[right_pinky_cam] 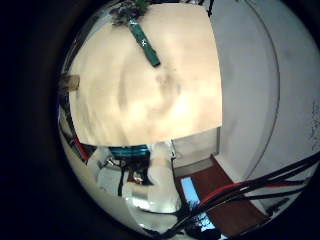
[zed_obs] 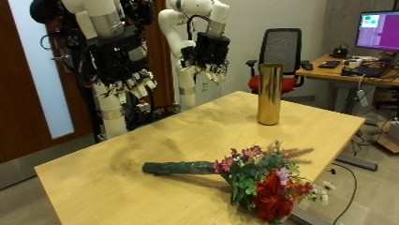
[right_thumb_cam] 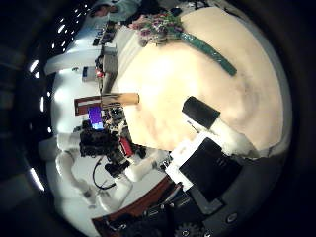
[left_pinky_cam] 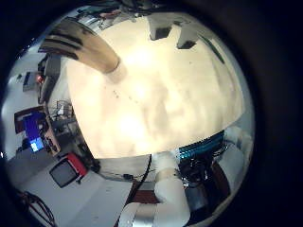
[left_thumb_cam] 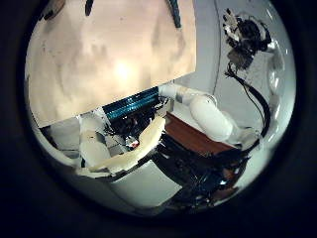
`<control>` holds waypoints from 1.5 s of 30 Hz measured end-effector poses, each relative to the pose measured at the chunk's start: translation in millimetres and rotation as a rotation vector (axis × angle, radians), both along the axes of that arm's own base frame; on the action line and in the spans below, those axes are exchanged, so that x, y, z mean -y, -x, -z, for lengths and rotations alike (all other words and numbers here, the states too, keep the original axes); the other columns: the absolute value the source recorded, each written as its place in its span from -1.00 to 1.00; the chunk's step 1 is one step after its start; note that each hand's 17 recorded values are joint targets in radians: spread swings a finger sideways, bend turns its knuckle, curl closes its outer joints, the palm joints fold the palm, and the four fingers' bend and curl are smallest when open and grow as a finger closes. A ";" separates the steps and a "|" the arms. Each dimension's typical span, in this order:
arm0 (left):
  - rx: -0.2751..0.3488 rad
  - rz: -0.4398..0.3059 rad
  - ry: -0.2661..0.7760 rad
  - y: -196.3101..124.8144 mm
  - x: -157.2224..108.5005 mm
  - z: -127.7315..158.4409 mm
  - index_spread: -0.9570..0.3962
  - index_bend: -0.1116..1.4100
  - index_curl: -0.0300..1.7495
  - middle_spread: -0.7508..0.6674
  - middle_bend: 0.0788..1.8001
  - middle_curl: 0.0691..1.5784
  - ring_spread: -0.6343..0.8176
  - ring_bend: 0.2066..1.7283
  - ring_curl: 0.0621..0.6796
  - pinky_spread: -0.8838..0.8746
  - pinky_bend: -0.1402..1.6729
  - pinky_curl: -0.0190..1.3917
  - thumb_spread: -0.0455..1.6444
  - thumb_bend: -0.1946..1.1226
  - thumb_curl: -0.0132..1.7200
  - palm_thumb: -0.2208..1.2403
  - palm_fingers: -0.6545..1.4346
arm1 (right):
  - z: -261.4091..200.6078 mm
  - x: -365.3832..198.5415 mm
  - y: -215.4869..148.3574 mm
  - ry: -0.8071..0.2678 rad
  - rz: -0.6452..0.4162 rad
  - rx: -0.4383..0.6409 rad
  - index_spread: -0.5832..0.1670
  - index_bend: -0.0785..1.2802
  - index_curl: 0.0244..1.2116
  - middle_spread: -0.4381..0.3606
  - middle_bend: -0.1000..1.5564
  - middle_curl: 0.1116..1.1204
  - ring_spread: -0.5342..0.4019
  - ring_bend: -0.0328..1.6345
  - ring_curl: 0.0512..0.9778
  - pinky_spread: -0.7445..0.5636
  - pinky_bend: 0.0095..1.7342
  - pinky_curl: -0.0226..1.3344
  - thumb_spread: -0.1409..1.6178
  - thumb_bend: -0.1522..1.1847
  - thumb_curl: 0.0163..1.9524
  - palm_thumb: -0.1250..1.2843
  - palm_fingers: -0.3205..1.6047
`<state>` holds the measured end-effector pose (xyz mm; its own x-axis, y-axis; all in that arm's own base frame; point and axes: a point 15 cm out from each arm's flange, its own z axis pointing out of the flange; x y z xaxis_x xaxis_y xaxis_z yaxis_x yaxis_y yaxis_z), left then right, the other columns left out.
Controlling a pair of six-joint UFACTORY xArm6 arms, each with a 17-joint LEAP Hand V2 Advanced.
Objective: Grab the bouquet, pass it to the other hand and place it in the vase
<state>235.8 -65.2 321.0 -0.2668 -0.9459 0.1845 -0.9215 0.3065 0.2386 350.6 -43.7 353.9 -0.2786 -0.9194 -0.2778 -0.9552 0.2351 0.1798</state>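
Room is showing all over the surface [zed_obs: 119, 159]: wide bare wood is stretching between the vase [zed_obs: 270, 94] and the bouquet [zed_obs: 249, 173], the two sitting well apart. The vase is standing upright near the far edge, close under the left hand. The bouquet is lying flat on its side by the near edge, its wrapped stem pointing into the middle of the surface and its blooms reaching right up to the near corner. Both arms are hanging above the far side, clear of the wood. The left hand [zed_obs: 125, 86] is hovering with relaxed fingers drooping down, gripping nothing. The right hand is hanging too, fingers likewise loose and empty. From the right palm views the bouquet [right_thumb_cam: 188, 35] is lying far off at the surface's edge.
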 end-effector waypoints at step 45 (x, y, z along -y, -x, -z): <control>-0.028 -0.011 0.002 -24.3 6.3 2.7 0.65 -0.64 -0.62 0.43 -0.86 -0.63 0.43 -0.54 -0.67 0.52 -0.56 -0.54 0.06 -0.76 -0.62 -0.33 -0.16 | 191.1 7.6 -148.9 0.016 0.181 0.017 0.41 -0.66 -0.63 0.55 -0.38 -0.50 0.32 -0.07 -0.61 0.44 -0.24 -0.59 0.35 -0.80 -0.64 0.05 -0.53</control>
<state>260.2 -71.5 318.2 -0.2509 -0.9483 0.1942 -0.9177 0.2969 0.2640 499.6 -51.3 162.9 -0.4354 -0.8588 -0.2699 -0.8998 0.4061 0.1593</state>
